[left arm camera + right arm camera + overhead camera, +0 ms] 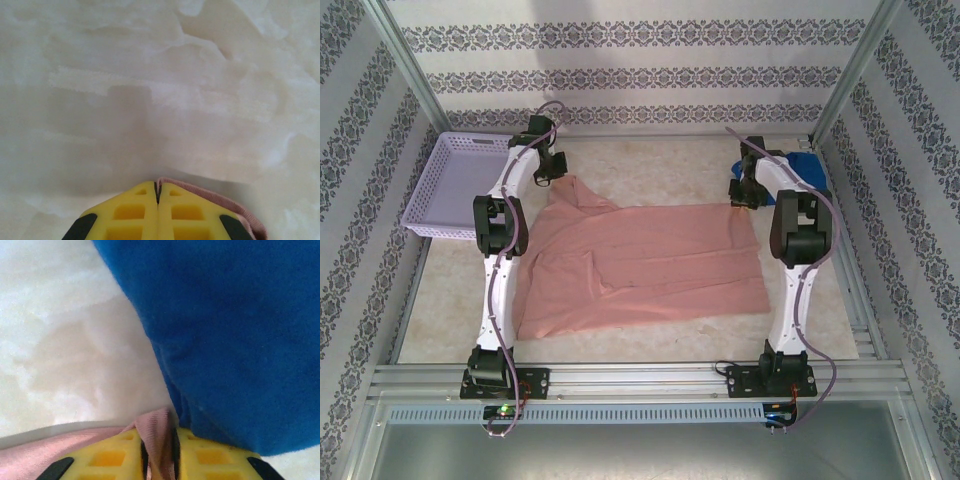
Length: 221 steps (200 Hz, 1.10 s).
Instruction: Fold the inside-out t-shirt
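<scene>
1. Inside-out t-shirt [650, 265]: lies in the middle of the worktop [670, 170], between the two arms, with its far edge reaching both grippers. It is salmon-pink, soft and spread almost flat. The near edge is fairly straight. Long diagonal creases cross the left half, and the far-left corner is drawn up into a peak.
2. Left gripper [548, 168] [158, 192]: jaws pressed together at that far-left corner. In the left wrist view a pink hem comes out at the seam between them and curls off to the right, so they appear to pinch a thin edge of the shirt.
3. Right gripper [745, 190] [159, 440]: jaws narrow, with a bunched fold of pink cloth standing between them at the far-right corner.
4. Judged purpose: with both far corners gripped, the cloth can be kept taut and carried over evenly for a fold.
5. Blue t-shirt [808, 165] [235, 340]: a bright blue heap touching the right gripper's outer side, not between the jaws. It risks snagging on a lift.
6. Lilac basket [460, 185]: at the far-left edge of the worktop, apart from the pink shirt.
</scene>
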Motion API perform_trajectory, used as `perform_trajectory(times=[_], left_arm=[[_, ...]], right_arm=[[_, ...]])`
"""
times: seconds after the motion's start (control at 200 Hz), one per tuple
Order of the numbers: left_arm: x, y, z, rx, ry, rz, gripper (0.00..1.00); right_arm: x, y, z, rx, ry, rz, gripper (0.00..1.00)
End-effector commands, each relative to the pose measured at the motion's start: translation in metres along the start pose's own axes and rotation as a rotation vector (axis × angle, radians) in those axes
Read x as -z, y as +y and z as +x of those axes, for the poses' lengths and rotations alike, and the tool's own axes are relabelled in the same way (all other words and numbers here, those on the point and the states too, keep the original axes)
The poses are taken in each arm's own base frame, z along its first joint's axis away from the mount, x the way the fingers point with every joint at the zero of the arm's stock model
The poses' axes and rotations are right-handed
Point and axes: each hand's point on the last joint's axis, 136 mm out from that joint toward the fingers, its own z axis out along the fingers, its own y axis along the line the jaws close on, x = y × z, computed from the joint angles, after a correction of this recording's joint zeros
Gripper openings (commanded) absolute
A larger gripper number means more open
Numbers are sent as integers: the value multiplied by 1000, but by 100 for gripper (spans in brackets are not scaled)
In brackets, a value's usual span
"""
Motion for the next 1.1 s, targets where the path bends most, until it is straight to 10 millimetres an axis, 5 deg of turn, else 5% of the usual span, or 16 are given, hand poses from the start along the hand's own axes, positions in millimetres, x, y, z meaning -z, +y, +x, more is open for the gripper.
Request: perform_trajectory(times=[0.0,0.12,0.55,0.844,1.099], left_arm=[[37,1,-30,-17,-91,16,0],[40,3,-32,-18,-94,18,0],[38,4,-31,-30,-87,21,0],[37,4,-30,-34,-84,20,0],[36,5,-28,-40,-76,15,0]], right_arm=[[-3,5,-9,19,2,9,20],[-6,8,-19,9,-6,2,18],[-18,16,-33,30,14,-26,37],[5,42,-52,-36,-41,-287,36],[-4,29,-49,-26,-14,-200,37]])
